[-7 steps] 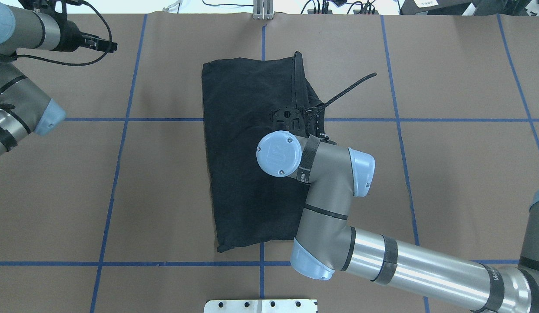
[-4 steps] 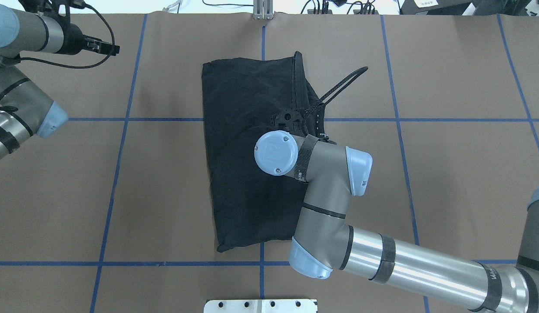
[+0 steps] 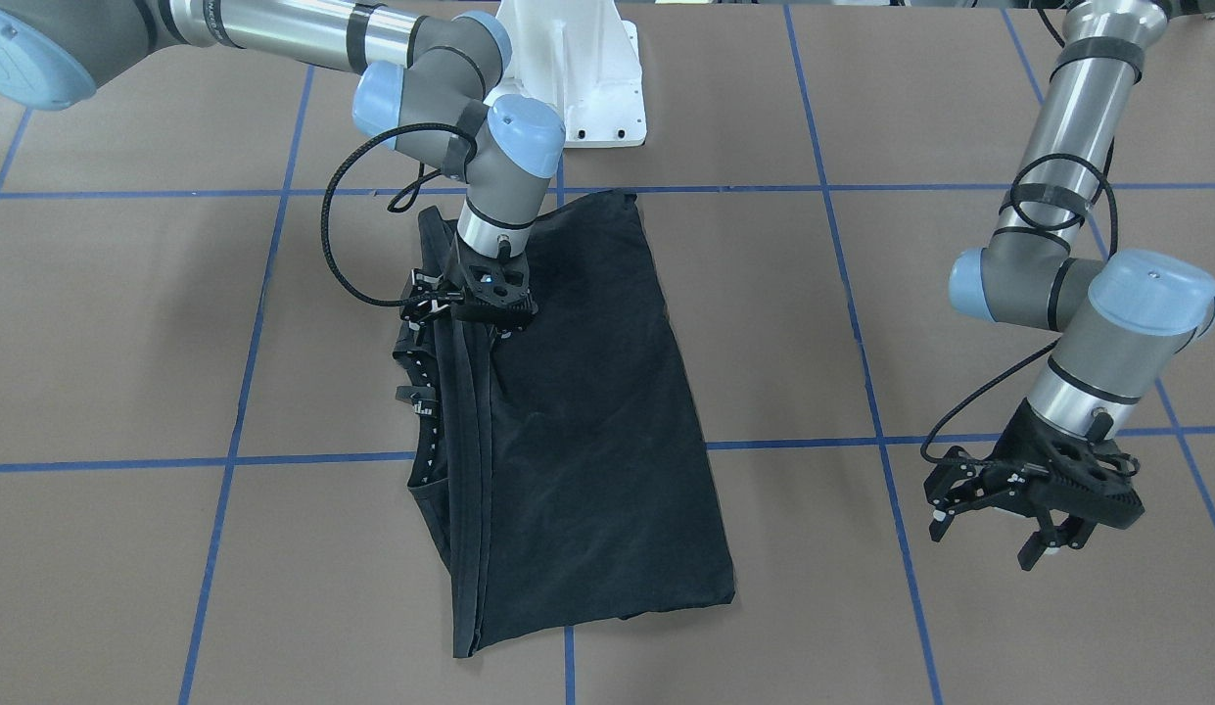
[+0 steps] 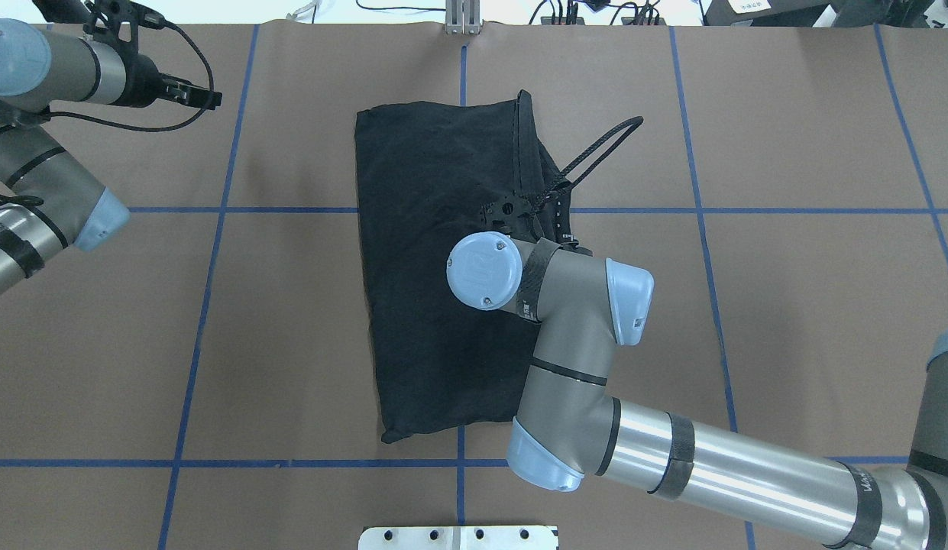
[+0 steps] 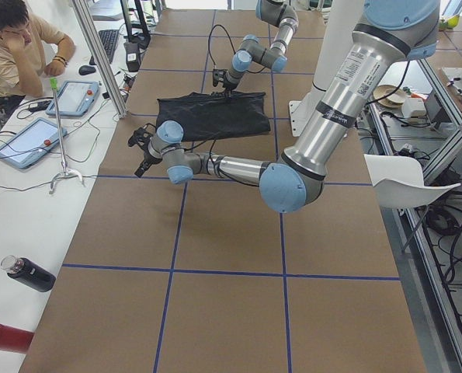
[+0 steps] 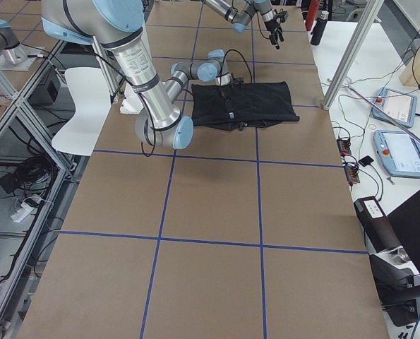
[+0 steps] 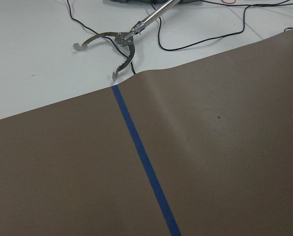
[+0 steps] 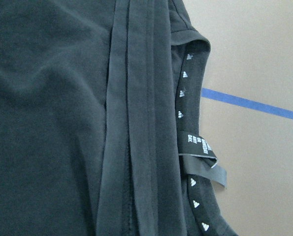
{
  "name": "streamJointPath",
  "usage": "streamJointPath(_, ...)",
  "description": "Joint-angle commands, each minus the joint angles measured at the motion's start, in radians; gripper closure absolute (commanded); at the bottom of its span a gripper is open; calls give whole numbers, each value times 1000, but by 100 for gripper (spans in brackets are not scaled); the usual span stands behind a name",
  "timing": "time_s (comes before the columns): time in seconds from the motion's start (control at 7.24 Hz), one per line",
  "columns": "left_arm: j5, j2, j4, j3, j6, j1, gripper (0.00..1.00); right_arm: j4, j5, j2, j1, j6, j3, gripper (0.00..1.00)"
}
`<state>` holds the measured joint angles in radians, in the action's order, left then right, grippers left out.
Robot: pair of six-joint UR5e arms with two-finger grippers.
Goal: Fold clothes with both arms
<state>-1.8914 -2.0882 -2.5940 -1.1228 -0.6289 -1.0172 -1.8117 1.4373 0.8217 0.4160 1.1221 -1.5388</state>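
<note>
T-shirt (image 8: 48, 123) neck tape (image 8: 185, 93) with white triangle marks, tab (image 8: 198, 146) lettering illegible

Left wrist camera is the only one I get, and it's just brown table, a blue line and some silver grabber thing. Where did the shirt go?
Observer: The black T-shirt lies folded in a long strip mid-table, well away from the left hand.
Operator: Is my hand holding something?
Observer: No, it is open and empty, above the brown paper.
Operator: What's the other arm doing?
Observer: The right hand is down at the shirt's folded edge, near the neck label. It is open and doesn't grip the cloth.
</note>
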Motion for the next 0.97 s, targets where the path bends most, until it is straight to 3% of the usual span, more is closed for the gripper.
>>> streamJointPath(0.0,0,-1,0,0,0,2,0,0,0,-1,-9,10,2,0)
streamJointPath(0.83,0,-1,0,-2,0,6,0,-53,-3,7,-19,1,-1,0)
